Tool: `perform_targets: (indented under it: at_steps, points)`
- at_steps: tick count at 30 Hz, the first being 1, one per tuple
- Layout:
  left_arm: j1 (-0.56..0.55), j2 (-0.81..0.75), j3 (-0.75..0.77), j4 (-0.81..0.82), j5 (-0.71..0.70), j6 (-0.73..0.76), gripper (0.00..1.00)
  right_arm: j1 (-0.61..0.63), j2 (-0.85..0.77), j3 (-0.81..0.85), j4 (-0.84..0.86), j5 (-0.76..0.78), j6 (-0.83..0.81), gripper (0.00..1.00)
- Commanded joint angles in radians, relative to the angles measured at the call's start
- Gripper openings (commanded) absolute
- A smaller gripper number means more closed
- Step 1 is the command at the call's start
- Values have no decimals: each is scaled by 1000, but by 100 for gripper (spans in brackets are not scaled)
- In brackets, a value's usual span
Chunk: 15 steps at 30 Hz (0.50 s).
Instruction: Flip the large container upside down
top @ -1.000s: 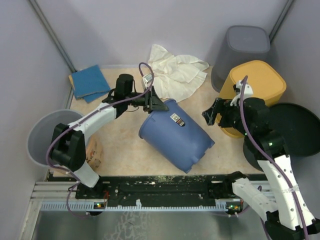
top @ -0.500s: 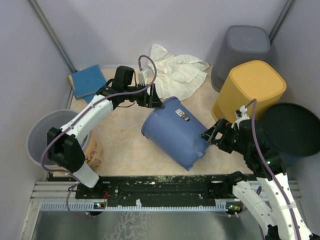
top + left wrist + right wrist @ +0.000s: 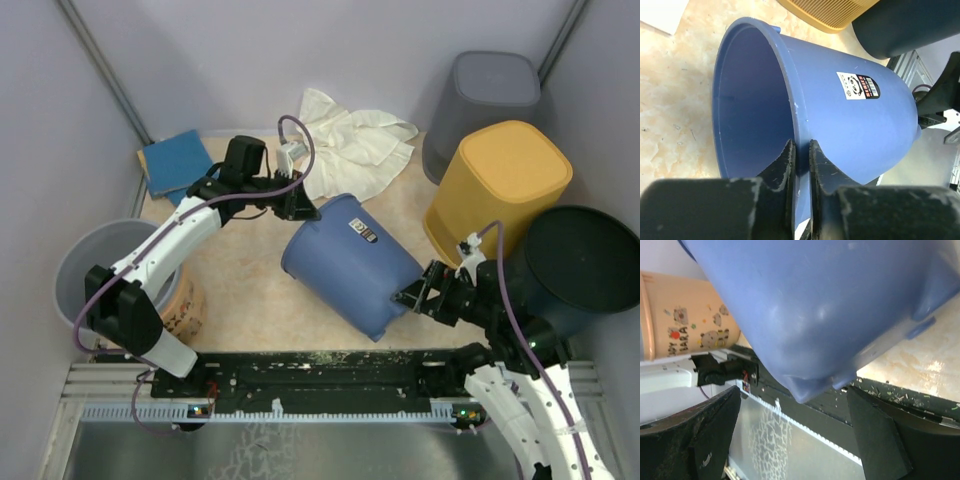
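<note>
- The blue container (image 3: 350,265) lies tipped on its side on the tabletop (image 3: 250,295) at the centre of the frame. Its mouth faces the upper left and its base the lower right, so it is neither upright nor yet inverted.
- The left hand (image 3: 300,207) is clenched on the container's rim at the upper-left edge. The left wrist view shows one finger (image 3: 785,167) inside the wall and the other outside, a pinch that looks meant to lever the mouth over and down.
- The right hand (image 3: 412,297) is released, fingers spread wide, at the container's base in the lower right. It seems placed to catch or lift that end, though contact cannot be told.
- A yellow bin (image 3: 505,175) and a black bin (image 3: 580,265) crowd the right of the frame, and a white cloth (image 3: 355,140) lies just above the mouth, so swing room there looks tight.
</note>
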<state>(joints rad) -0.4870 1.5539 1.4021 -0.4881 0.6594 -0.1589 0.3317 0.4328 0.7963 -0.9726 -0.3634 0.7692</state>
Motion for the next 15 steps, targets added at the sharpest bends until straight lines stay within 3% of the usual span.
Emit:
perform_targets:
  at_steps: [1, 3, 8, 15]
  points:
    - [1, 19, -42, 2, -53, 13, 6, 1, -90, -114, 74, -124, 12, 87]
    - [1, 23, -52, 10, -51, 2, 0, 1, -135, -174, 134, -171, 64, 87]
    - [2, 34, -75, 31, -47, -10, 0, 1, -201, -259, 289, -244, 156, 87]
    - [1, 50, -96, 42, -42, -11, 0, 1, -186, -277, 396, -220, 142, 87]
